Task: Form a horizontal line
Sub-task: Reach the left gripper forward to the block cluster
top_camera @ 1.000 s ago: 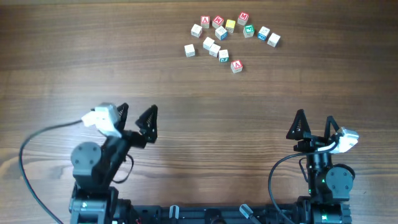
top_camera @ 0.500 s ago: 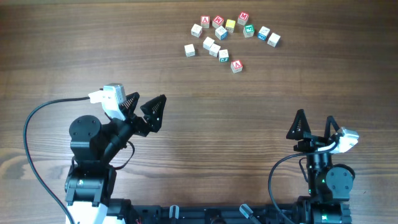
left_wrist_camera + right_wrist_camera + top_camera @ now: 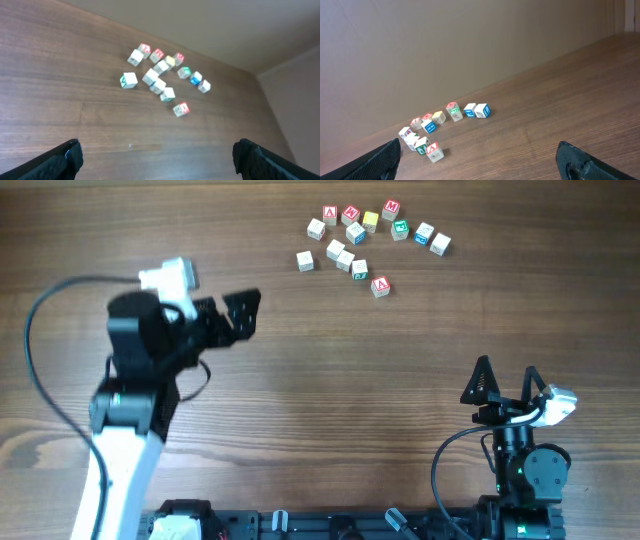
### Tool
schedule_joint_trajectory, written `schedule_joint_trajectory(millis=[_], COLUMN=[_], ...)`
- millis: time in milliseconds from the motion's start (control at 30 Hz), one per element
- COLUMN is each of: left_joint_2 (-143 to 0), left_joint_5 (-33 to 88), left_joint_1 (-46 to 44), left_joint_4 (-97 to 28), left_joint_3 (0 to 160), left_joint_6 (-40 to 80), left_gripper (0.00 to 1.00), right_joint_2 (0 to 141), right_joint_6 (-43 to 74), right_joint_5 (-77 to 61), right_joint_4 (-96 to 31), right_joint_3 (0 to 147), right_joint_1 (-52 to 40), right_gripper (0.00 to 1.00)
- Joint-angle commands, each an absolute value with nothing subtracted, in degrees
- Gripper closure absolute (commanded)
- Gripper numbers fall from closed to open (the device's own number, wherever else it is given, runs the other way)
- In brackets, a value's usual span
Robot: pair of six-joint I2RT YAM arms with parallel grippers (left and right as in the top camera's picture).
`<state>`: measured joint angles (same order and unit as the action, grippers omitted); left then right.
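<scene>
Several small letter cubes lie scattered at the far middle of the table. Among them a short bar of three pale whitish cubes (image 3: 345, 259) stands joined, running diagonally; it also shows in the left wrist view (image 3: 159, 85) and the right wrist view (image 3: 413, 141). A red-topped cube (image 3: 379, 284) lies nearest to me. My left gripper (image 3: 232, 315) is open and empty, left of and nearer than the cubes; its fingertips frame bare table in the left wrist view (image 3: 160, 157). My right gripper (image 3: 505, 385) is open and empty, far from the cubes, near the front right.
The wooden table (image 3: 420, 340) stretches between the cubes and both arms. A black cable (image 3: 45, 300) loops left of the left arm. A wall rises behind the table's far edge (image 3: 470, 60). Loose cubes with red, yellow, green and blue faces (image 3: 400, 228) lie behind the bar.
My left arm has swung up and away from me, its open gripper now closer to the cubes. The right arm and the cubes have not moved.
</scene>
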<state>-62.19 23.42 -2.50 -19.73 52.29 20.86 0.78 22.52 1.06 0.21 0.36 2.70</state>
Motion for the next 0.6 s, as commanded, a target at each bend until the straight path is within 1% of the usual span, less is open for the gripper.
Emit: schedule_joint_trajectory(millis=[0,100,233,567], left_joint_2=[-70.59,-78.30,-87.22,-104.25], left_joint_5=[21.80,11.99,4.47,4.43], left_joint_1=[-3.44,-7.35,-11.90,-16.08], left_joint_4=[-24.08,-30.13,-33.04,-29.74], left_joint_3=[62.67,72.05,82.78,94.11], left_joint_6=[15.00,13.56,9.28,10.07], left_gripper=[0.01,0.00,0.00,0.00], right_joint_2=[0.27,0.27,0.27,0.27], right_joint_6=[22.92,22.92,22.92,22.90], right_joint_5=[0.10,0.10,0.10,0.10], right_joint_4=[0.38,0.38,0.38,0.38], right_joint_3=[0.30,0.30,0.30,0.30], right_joint_1=[2.98,2.98,2.98,2.98], right_gripper=[0.00,0.00,0.00,0.00])
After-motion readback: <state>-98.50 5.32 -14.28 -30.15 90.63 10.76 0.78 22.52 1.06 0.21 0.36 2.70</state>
